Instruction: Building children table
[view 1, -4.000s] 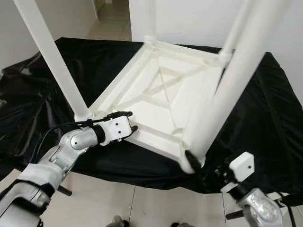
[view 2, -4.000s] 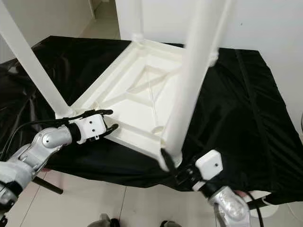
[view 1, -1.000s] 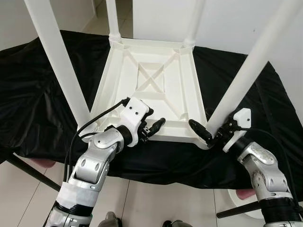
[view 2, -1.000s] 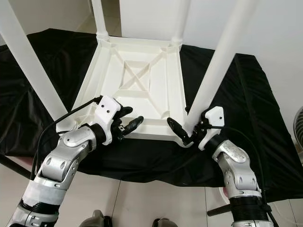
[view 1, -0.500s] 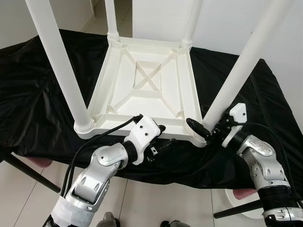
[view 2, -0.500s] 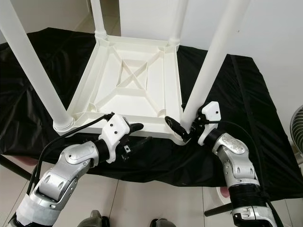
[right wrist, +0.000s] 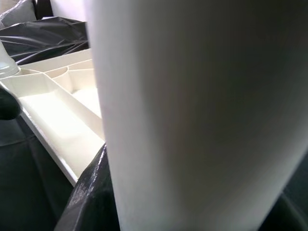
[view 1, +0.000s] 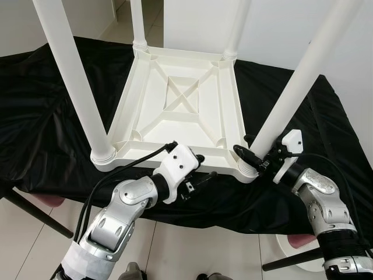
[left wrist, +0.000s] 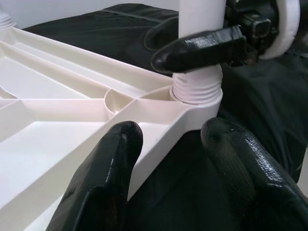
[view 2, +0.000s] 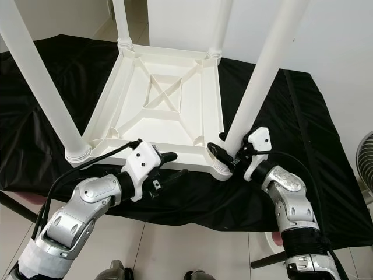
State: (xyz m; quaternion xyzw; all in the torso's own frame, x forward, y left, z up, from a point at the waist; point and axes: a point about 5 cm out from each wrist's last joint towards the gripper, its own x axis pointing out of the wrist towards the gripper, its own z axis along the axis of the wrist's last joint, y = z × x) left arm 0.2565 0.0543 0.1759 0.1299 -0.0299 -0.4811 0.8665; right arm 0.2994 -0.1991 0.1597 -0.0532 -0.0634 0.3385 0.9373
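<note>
Table (view 1: 180,111), white plastic, lies upside down on a black cloth (view 1: 52,116), its four legs pointing up. Near right leg (view 1: 291,99) stands in its corner socket, and the right gripper (view 1: 249,153) pinches it just above the threaded base. Left gripper (view 1: 201,169) sits at the table's near edge, its fingers (left wrist: 110,168) spread with the rim between them.

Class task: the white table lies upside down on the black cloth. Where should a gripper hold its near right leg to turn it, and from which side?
Grip the near right leg low, just above its threaded collar, coming from the open near-right corner. The round shaft suits two fingers there, and the right gripper already closes around that spot.
</note>
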